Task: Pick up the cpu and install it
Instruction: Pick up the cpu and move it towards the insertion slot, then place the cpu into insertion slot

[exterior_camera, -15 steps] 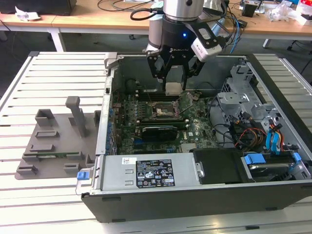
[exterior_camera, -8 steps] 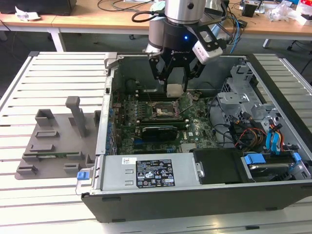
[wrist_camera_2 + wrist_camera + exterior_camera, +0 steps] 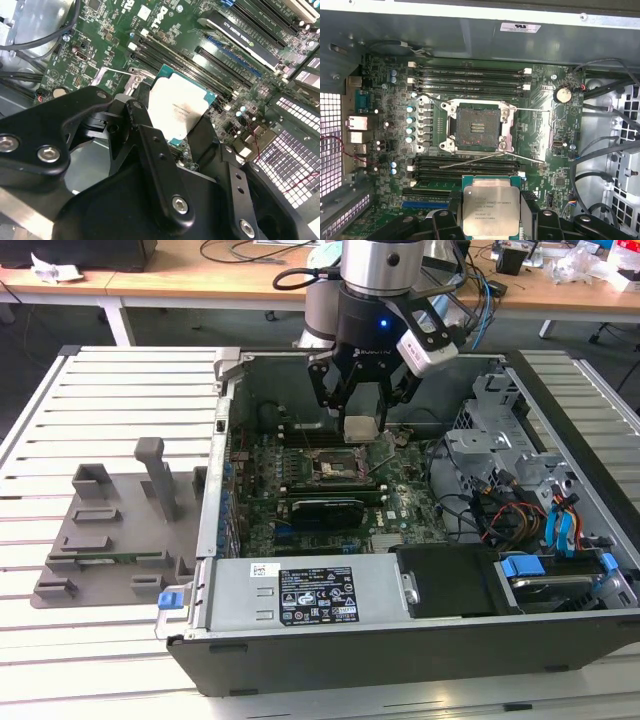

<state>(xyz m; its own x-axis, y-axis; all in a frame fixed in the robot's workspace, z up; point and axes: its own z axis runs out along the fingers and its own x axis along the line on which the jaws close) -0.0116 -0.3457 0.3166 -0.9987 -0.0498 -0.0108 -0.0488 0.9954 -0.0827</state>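
My gripper hangs inside an open computer case, shut on the cpu, a flat square chip with a pale silver top. In both wrist views the black fingers clamp the cpu by its edges. The cpu is held in the air above the green motherboard, a little to the side of the open black socket, whose metal frame and lever stand open. The socket's square bed is bare.
The case walls ring the board, with a drive cage and cables at the exterior view's right and a power supply in front. A grey fixture plate with upright posts lies on the slatted table at the exterior view's left. Memory slots flank the socket.
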